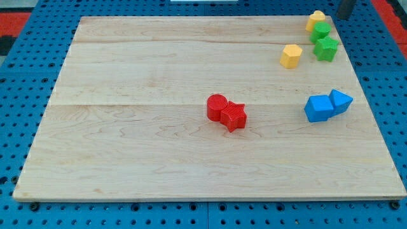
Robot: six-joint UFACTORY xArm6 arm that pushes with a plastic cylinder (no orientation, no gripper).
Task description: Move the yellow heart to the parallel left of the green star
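The yellow heart (315, 20) lies at the board's top right corner, touching a small green block (321, 32) just below it. The green star (326, 48) sits right below that green block. A yellow hexagon-like block (291, 56) lies to the left of the green star, a short gap apart. My tip (339, 17) shows as a dark rod at the view's top right edge, just right of the yellow heart; I cannot tell whether they touch.
A blue cube (318, 109) and a blue wedge-like block (341, 100) touch at the right side. A red cylinder (217, 106) and a red star (234, 117) touch near the board's middle. The wooden board (127, 127) rests on a blue pegged surface.
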